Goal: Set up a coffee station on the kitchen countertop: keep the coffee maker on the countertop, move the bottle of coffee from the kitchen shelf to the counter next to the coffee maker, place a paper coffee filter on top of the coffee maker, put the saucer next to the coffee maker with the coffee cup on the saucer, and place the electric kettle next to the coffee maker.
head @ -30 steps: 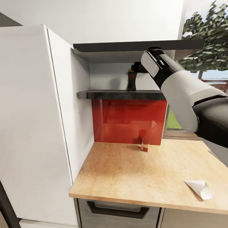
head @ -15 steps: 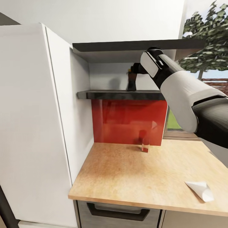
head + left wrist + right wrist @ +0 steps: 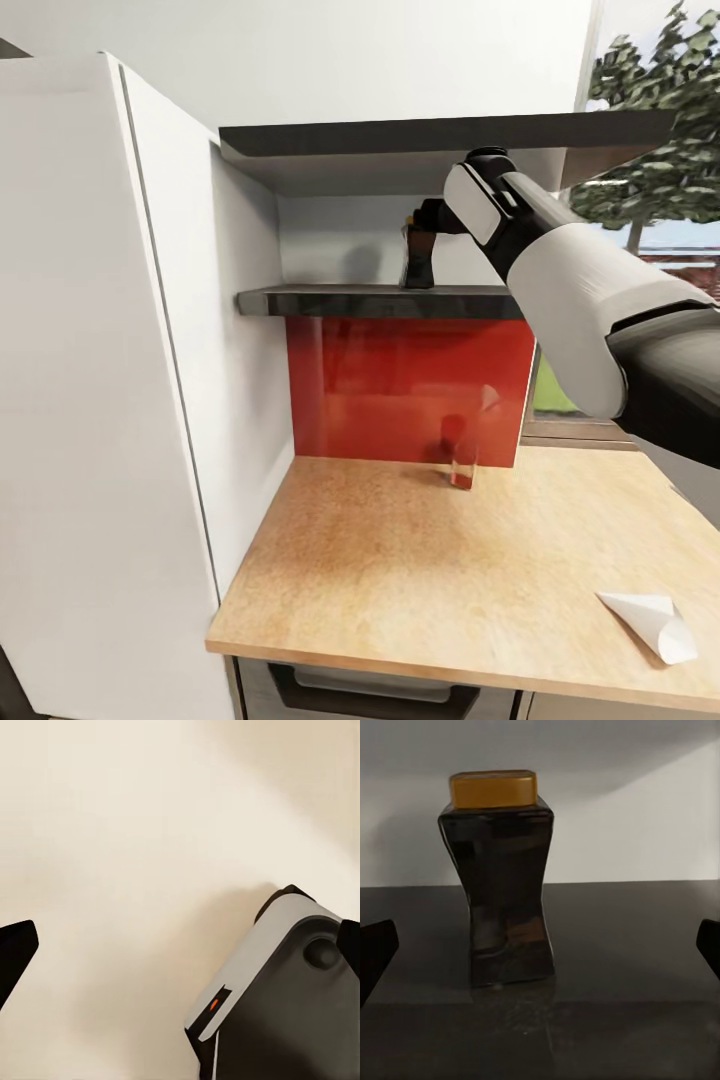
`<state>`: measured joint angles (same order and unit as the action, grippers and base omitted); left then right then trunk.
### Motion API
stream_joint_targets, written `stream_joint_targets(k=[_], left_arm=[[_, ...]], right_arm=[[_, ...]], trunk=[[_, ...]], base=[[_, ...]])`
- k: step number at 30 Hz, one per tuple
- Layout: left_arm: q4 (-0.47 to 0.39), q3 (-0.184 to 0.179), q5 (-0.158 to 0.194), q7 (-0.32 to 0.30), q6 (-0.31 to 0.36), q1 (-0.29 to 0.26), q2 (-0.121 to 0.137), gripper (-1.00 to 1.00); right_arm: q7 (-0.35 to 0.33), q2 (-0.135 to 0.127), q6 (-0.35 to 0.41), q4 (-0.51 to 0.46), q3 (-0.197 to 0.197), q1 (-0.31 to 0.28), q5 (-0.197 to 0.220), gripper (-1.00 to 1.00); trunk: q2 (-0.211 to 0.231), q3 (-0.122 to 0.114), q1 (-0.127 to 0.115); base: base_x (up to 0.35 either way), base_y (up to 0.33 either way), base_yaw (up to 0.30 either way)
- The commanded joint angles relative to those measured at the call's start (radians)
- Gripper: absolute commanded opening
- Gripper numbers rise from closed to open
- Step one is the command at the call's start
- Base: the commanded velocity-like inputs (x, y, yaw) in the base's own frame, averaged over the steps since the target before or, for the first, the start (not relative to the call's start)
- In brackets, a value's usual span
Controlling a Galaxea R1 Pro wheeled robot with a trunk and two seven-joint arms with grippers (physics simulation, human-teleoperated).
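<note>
The bottle of coffee (image 3: 502,881), dark and waisted with a gold cap, stands upright on the thin black kitchen shelf (image 3: 370,299). My right gripper (image 3: 542,945) faces it, open, one fingertip on each side and well apart from the glass. In the head view my right arm (image 3: 560,270) reaches up to the bottle of coffee (image 3: 415,262). The paper coffee filter (image 3: 650,620), a white cone, lies on the light wood kitchen countertop (image 3: 420,570) near its front right. My left gripper (image 3: 183,949) is open over pale floor, beside the robot's grey base (image 3: 277,982).
A thicker black shelf (image 3: 430,135) hangs close above the bottle. A tall white cabinet (image 3: 110,380) walls off the left. A small glass with red liquid (image 3: 462,466) stands before the red backsplash (image 3: 400,385). A window (image 3: 650,200) is at right.
The head view has shifted: cabinet, shelves and counter sit slightly differently in the picture. My right arm keeps its pose at the bottle, which stays on the shelf.
</note>
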<state>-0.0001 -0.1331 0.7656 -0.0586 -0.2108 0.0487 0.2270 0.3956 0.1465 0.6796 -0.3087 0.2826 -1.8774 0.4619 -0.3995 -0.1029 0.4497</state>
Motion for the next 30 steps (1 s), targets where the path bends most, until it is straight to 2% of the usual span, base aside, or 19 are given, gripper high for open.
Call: stream_joint_targets(k=[1,17,25,30], left_arm=[[0.000,-0.008,0.011,-0.004,-0.003,0.000,0.000,1.00],[0.000,-0.008,0.011,-0.004,-0.004,0.000,0.000,1.00],[0.000,-0.008,0.011,-0.004,-0.005,0.000,0.000,1.00],[0.000,-0.008,0.011,-0.004,-0.005,0.000,-0.001,1.00]], right_arm=[[0.008,0.000,0.003,-0.001,0.007,0.000,0.011,1.00],[-0.009,0.001,-0.014,-0.005,0.005,0.000,0.007,1.00],[-0.032,-0.002,-0.055,-0.009,0.005,0.000,0.005,1.00],[-0.034,-0.002,-0.063,-0.005,0.006,0.000,-0.017,1.00]], trunk=[[0.000,0.000,0.000],[0.000,0.000,0.000],[0.000,0.001,0.000],[0.000,0.003,0.000]], base=[[0.008,0.000,0.000],[0.001,0.000,0.000],[0.000,0.000,0.046],[0.000,0.000,0.100]])
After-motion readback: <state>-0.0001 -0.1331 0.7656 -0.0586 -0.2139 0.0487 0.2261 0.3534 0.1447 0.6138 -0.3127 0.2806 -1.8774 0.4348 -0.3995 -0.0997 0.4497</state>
